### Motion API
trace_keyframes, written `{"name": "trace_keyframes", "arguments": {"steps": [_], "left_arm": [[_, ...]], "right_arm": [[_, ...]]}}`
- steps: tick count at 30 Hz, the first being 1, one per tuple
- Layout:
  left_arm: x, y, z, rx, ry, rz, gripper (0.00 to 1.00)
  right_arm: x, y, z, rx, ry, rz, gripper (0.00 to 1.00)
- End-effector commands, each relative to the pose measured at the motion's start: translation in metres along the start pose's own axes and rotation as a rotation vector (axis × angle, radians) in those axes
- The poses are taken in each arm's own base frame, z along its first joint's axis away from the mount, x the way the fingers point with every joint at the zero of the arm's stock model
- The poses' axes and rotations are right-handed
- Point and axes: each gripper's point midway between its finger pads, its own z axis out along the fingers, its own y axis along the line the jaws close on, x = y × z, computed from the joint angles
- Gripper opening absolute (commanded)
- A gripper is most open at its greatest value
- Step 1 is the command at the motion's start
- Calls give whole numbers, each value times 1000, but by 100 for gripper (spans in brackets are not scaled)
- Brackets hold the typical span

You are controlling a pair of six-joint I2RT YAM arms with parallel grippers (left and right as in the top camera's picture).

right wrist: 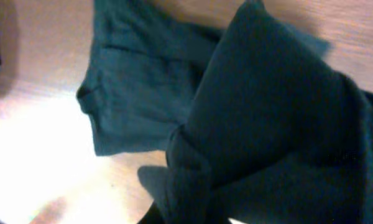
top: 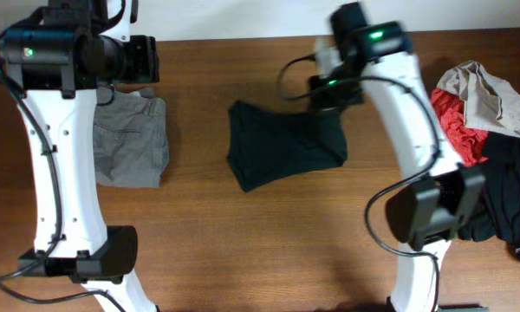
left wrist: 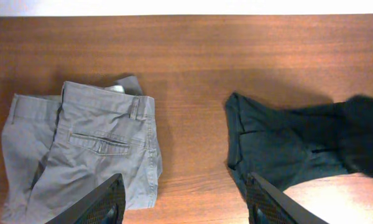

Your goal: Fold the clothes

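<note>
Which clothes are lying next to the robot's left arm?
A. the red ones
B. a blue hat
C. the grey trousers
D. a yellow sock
C: the grey trousers lie beside the left arm. The dark T-shirt is in the middle, and the red piece is over by the right arm.

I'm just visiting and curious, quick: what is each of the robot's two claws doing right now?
Left gripper: open, holding nothing.
Right gripper: shut, apparently pinching an edge of the black soft-fabric T-shirt.
</note>
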Motion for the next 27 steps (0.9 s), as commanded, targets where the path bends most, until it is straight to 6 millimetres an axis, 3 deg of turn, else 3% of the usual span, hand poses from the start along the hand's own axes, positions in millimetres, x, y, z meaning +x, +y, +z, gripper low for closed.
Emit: {"name": "trace_keyframes", "arguments": {"steps": [1,3,5,6,9,13,17,21,24,27], "left_arm": [[-5,1,-25,-5,-62,15,62],[-5,1,-27,-5,-66,15,62],[-4,1,-28,-4,-66,15,62],[-4,1,-29,-1,-66,15,63],[-4,1,-30,-1,-67,15,63],[-4,0,-30,-1,-67,16,63],[-4,1,-29,-1,-64,15,63],[-2,-5,-25,20,-52,27,62],[4,-27,-14,102,-15,122,61],[14,-44,4,126,38,179,51]], "right_arm": [[9,16,41,31,67,-9,11],[10,28,57,34,73,-42,21],[11,36,69,32,73,-65,52],[9,42,73,27,64,-82,73],[1,46,64,20,26,-89,85],[-3,39,39,23,-1,-68,91],[2,8,22,39,16,46,91],[11,-28,17,13,58,190,82],[16,-46,15,-20,76,254,54],[24,-55,23,-19,108,279,32]]}}
